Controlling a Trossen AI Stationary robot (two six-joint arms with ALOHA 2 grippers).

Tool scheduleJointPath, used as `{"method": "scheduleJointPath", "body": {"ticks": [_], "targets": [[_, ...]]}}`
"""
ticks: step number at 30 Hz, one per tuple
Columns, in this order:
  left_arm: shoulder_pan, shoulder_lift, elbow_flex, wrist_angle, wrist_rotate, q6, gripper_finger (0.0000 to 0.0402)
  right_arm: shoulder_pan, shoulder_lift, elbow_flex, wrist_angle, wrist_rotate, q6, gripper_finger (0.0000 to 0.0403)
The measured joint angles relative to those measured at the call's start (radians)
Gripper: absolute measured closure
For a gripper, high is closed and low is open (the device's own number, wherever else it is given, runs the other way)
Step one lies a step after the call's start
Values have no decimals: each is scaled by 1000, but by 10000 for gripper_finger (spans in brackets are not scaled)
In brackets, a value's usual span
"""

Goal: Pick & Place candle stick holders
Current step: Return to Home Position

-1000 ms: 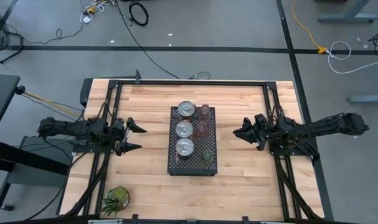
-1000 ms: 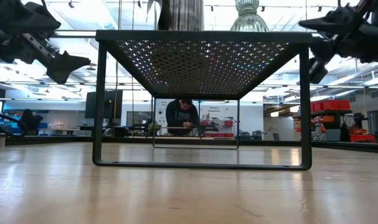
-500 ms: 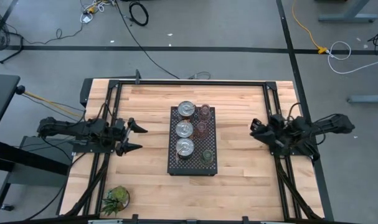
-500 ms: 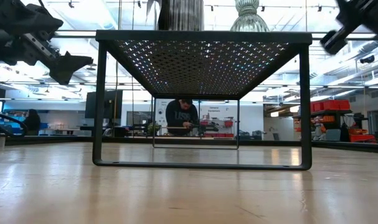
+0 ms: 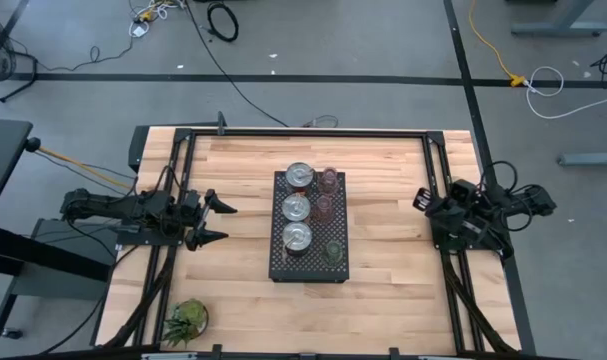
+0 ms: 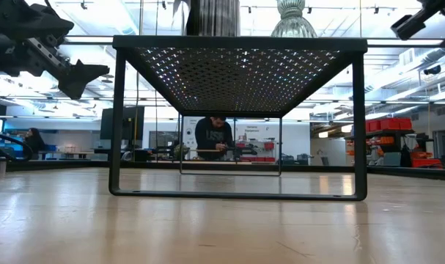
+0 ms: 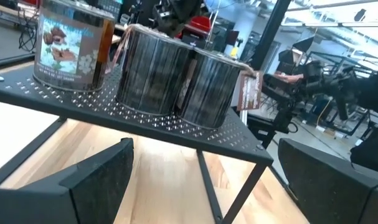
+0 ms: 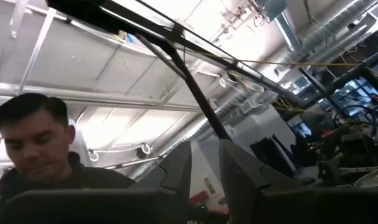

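Observation:
The candle stick holders stand on a black perforated tray (image 5: 308,262) at the table's middle. Two are pink (image 5: 329,178) (image 5: 324,205), and one is green (image 5: 332,250). Three cans with silvery lids stand beside them. My left gripper (image 5: 215,220) is open and level, left of the tray, pointing at it. Its wrist view shows the cans from the side. My right gripper (image 5: 423,200) is drawn back at the table's right edge and tipped upward. A narrow gap parts its fingers (image 8: 204,168), with nothing between them.
A spiky green plant (image 5: 188,318) stands at the near left corner. Black frame rails (image 5: 303,133) run along the table's far, left and right sides. The tray stands on legs (image 6: 118,121) with free room beneath. A person (image 6: 215,136) is in the room beyond.
My right gripper has drawn back from the tray toward the table's right edge, risen, and tipped its fingers upward. Nothing is in it throughout. The holders and the tray have stayed put.

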Motion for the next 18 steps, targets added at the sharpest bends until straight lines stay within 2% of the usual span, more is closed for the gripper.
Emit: {"method": "scheduleJointPath", "body": {"ticks": [13,15,18], "targets": [[0,-1,-1,-2,0,0,3,0,0,0,-27,4,-17,318],[0,-1,-1,-2,1,1,3,-1,0,0,-36,18,-134,318],[0,-1,-1,-2,0,1,3,-2,0,0,-72,61,-461,318]]}}
